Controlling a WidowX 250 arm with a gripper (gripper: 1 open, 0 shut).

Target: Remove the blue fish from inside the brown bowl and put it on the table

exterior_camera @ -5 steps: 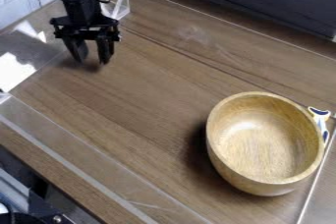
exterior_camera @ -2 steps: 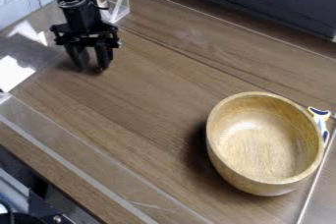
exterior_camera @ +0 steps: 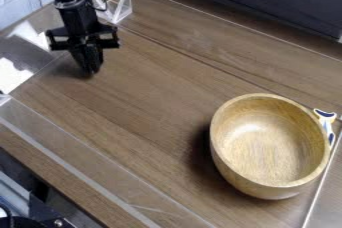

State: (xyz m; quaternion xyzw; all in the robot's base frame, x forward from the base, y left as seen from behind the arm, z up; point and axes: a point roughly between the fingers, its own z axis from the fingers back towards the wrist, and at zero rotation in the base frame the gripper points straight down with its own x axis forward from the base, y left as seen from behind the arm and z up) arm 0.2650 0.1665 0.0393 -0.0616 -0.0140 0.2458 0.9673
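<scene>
Oddly, hand [exterior_camera: 88,66] pinched together, contents unclear; brown bowl [exterior_camera: 271,144] partly cropped.

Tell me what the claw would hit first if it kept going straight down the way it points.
Most likely the bare table directly beneath it. The claw points down with jaws shut, nothing visible between them, far from the brown bowl. How close its tips already are is unclear.

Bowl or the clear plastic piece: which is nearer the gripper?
The clear plastic piece, standing just beside the gripper at the table's far left; the wooden bowl sits well away, near the right edge.
</scene>
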